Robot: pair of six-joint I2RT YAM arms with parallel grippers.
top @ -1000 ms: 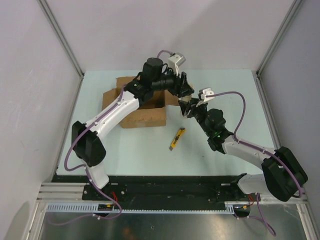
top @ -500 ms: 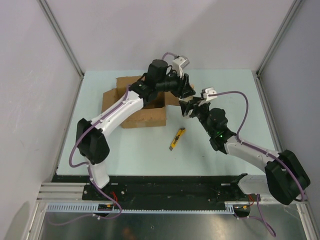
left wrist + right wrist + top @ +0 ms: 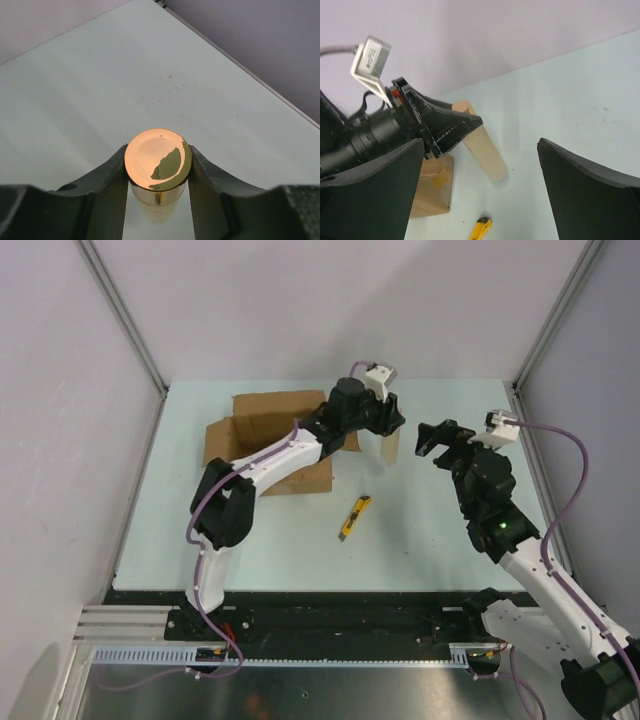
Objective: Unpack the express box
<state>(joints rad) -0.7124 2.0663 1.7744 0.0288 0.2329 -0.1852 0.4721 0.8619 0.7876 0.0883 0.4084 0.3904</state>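
Express box [image 3: 262, 416] open at the far left of the bench [image 3: 450, 525], a tan cylinder [image 3: 389, 448] gripped beside it.
The box's flaps are spread, and the left arm reaches across it. The left jaws are clamped on the cylinder just right of the box. The right jaws gape wide, near the cylinder but apart from it. A yellow utility knife [image 3: 353, 518] lies nearer.

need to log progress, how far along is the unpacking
Done: the box is open, flaps spread, and a cylinder is out of it. In hand: the left gripper holds the cylinder beside the box; the right gripper is open, apart from it. Left: set the cylinder down; whether anything remains inside the box cannot be seen.
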